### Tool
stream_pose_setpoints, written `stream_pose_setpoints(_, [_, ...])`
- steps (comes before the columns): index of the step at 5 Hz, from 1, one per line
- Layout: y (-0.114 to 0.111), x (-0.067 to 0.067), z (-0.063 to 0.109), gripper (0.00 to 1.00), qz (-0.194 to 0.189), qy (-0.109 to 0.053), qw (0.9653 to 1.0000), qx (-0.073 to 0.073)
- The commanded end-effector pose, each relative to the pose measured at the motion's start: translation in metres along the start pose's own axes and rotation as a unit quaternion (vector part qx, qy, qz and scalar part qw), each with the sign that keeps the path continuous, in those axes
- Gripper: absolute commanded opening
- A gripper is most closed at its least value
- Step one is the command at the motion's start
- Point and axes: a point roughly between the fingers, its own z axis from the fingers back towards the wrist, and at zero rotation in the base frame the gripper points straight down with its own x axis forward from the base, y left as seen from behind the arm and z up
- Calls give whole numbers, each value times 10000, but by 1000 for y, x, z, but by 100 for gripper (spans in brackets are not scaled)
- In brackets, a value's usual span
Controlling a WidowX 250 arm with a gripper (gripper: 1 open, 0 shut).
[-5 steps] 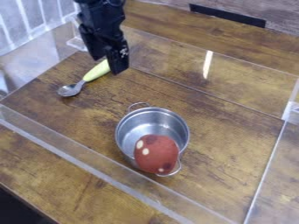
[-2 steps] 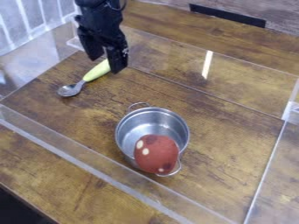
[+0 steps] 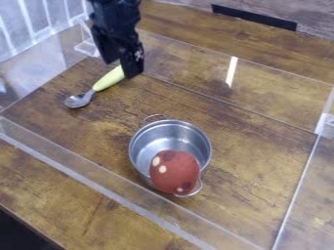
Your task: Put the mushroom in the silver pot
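Camera view, mushroom (image 3: 175, 170) in silver pot (image 3: 156, 137), cap tipped toward viewer, gripper (image 3: 117, 61) open

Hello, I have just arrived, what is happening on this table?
A single robot arm works over a wooden table with clear low walls. The mushroom already lies in the silver pot, leaning against the pot's near edge. The gripper is open and holds nothing; it hangs at the back left, away from the pot, just above the yellow-green handle of a spoon lying on the table. So the placing looks done.
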Motion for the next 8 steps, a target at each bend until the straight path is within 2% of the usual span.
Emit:
stream_pose_setpoints(1, [14, 8, 43, 100, 149, -295, 9992, 220])
stream_pose_setpoints(2, [12, 5, 50, 100, 120, -319, 9993, 137])
stream_pose_setpoints(4, [2, -7, 42, 100, 242, -337, 9991, 52])
stream_pose_setpoints(5, [-17, -9, 37, 100, -55, -401, 9992, 9])
stream_pose_setpoints(6, [-31, -7, 32, 100, -222, -428, 9988, -22])
stream_pose_setpoints(7, [-36, 5, 39, 100, -487, -453, 9978, -70])
stream_pose_setpoints(8, [-27, 15, 45, 100, -595, -417, 9973, -65])
